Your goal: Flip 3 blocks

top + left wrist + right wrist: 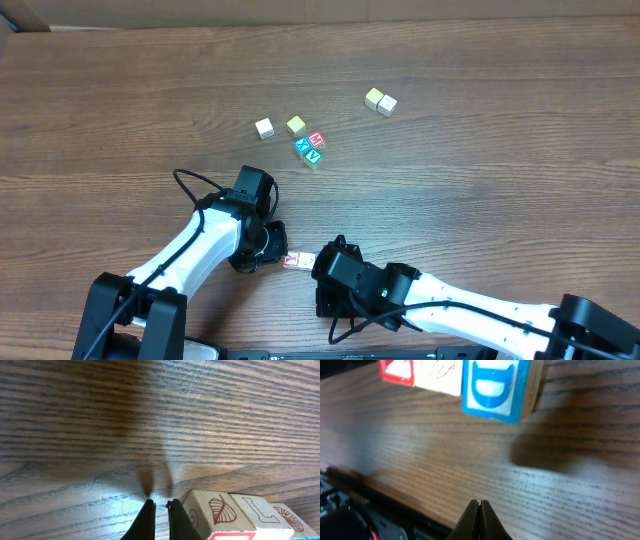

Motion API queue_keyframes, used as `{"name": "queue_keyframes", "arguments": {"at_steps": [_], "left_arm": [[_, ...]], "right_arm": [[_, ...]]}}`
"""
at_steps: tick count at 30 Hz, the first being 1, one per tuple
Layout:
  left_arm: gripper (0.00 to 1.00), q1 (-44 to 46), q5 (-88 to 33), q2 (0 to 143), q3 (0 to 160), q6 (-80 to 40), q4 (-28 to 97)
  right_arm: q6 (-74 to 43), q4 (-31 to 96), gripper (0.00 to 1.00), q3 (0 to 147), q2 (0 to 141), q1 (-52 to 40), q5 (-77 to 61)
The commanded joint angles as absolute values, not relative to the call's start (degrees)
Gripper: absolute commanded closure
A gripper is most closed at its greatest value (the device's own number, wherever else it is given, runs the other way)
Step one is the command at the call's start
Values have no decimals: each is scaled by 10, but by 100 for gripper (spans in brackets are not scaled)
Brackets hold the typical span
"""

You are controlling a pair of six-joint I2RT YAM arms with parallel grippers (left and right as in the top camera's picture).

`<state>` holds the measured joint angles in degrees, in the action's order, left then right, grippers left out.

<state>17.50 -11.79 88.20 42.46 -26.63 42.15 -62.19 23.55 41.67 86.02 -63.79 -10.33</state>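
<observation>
So the three blocks sit in a tight row near the front edge of the worktop, wedged between the two arms. From the right wrist view they're the blue D block, a whitish block next to it and a red-faced block at the far end, all touching side to side. The left tool is clenched with nothing in it, tip down just beside the end of the row. The right tool is also clenched and empty, a bit back from the D block. My guess is that pinched-shut tips are meant for nudging or tipping a block over rather than picking it up. The snag is that the blocks are packed together, so there's no gap for a finger, and tipping one probably drags its neighbour along. Both arms also crowd the same spot. The other cubes and the pale pair are well apart up the worktop, not in the way.
</observation>
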Motion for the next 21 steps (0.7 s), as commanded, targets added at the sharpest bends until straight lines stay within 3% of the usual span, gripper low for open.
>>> {"name": "queue_keyframes", "arguments": {"at_steps": [1, 21], "left_arm": [[95, 172, -121, 884, 422, -270, 422], [96, 172, -121, 884, 422, -270, 429]], "right_arm": [[-648, 222, 96, 412, 881, -634, -91], [-641, 154, 96, 412, 942, -599, -95]]}}
